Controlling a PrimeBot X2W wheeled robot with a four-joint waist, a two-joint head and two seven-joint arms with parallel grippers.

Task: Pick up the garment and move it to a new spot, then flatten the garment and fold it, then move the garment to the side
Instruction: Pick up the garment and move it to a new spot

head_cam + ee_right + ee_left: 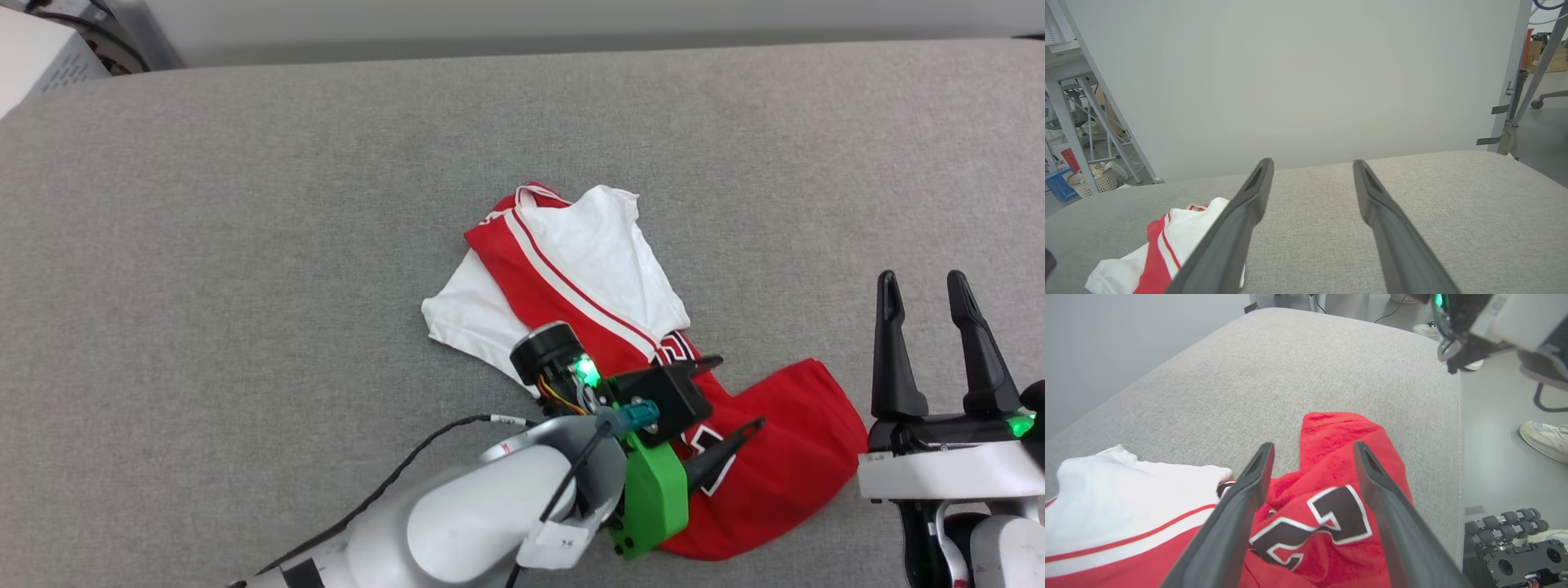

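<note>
Spread wide and released at the left hand [739, 392], hovering just over the black lettering of the garment [588, 269]. Lying crumpled on the grey tabletop [245, 245] beneath that hand, left of the right hand [921, 282]. Likewise released there, grasping nothing.

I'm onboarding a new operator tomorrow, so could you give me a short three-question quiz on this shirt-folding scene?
1. True or false: the garment lies flat and fully spread on the grey padded surface.
2. The left end effector is: A) shut on the garment; B) open over the black lettering; C) over bare surface, away from the garment.
3. Which end effector stands apart from the garment, off to its side?
Key: 1 false, it is crumpled; 2 B; 3 the right end effector.
</note>
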